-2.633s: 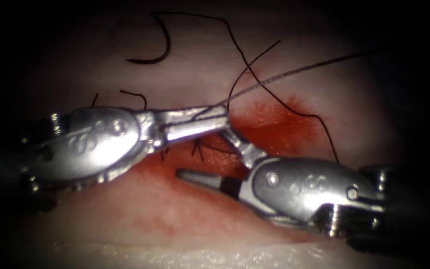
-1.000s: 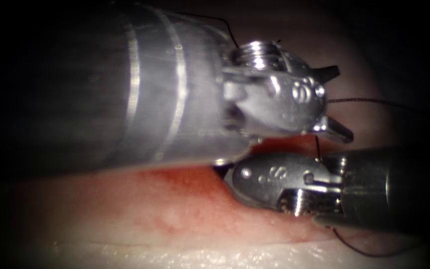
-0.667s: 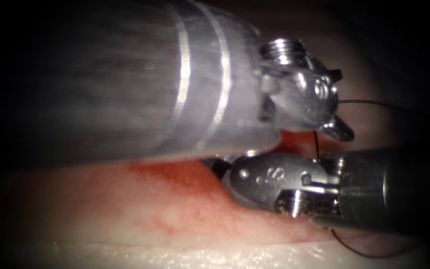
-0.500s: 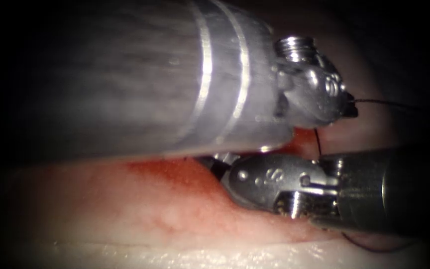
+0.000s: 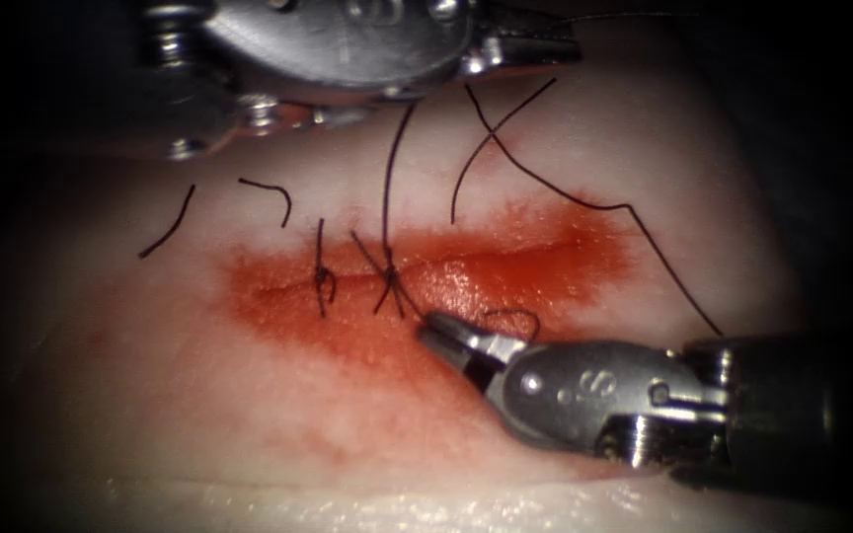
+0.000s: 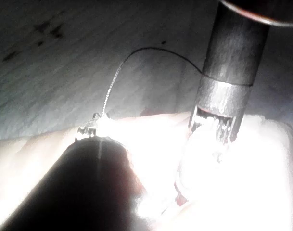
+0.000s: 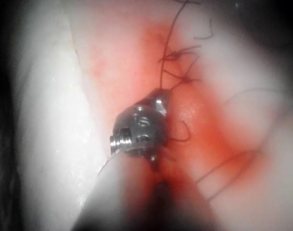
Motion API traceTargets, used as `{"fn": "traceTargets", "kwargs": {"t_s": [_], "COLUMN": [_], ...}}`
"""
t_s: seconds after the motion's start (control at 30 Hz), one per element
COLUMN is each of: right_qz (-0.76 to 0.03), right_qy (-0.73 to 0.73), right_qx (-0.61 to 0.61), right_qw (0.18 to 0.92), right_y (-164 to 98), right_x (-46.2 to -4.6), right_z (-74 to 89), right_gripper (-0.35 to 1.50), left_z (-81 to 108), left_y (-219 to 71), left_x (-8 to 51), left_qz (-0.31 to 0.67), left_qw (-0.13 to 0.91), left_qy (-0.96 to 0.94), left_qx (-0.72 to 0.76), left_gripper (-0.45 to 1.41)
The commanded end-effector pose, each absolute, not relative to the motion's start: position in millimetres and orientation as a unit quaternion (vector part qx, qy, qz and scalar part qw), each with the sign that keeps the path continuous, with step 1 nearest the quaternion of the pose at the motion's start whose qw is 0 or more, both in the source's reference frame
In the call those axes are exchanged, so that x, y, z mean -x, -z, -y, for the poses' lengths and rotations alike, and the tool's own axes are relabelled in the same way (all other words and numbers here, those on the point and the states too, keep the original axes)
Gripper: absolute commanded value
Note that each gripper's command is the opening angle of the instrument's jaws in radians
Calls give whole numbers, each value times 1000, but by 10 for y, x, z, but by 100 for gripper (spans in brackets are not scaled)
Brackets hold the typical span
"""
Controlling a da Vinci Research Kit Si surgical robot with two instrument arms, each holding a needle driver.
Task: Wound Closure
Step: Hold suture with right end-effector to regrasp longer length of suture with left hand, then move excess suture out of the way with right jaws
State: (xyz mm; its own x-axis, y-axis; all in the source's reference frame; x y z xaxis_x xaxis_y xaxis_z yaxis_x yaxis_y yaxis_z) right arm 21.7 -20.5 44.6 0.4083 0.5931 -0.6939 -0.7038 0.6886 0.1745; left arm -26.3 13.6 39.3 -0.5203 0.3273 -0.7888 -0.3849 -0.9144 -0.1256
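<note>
Your right claw (image 5: 443,338) sits closed just right of the 2 knots (image 5: 387,279) on the cut (image 5: 505,266), seemingly pinching thread (image 5: 387,188) that runs up to your left claw (image 5: 535,47), clamped at the far edge; needle position unclear.

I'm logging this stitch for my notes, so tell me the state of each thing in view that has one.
left tool: jaws shut on the thread.
right tool: jaws shut, apparently on thread beside the knot.
thread: runs straight from knot to left tool.
knot: tied across the cut.
cut: wet with red fluid.
cut ends of thread: loose on the tissue.
</note>
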Motion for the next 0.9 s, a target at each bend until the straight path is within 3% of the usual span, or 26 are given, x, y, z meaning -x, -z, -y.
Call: {"fn": "traceTargets", "kwargs": {"t_s": [0.03, 0.4, 0.9], "right_qz": [-379, -387, -445], "right_qy": [-391, -415, -420], "right_qx": [75, 93, 34], "right_qw": [835, 818, 790], "right_y": [-449, -439, -408], "right_x": [-213, -163, -173], "right_z": [210, 188, 186], "right_gripper": [-35, -35, -35], "left_z": [-136, -92, -29], "left_y": [-397, -395, -460], "left_x": [259, 184, 171], "left_qz": [-37, -96, -104], "left_qw": [204, 214, 209], "left_qy": [-868, -816, -791], "left_qx": [450, 529, 565], "left_gripper": [-45, -45, -45]}}
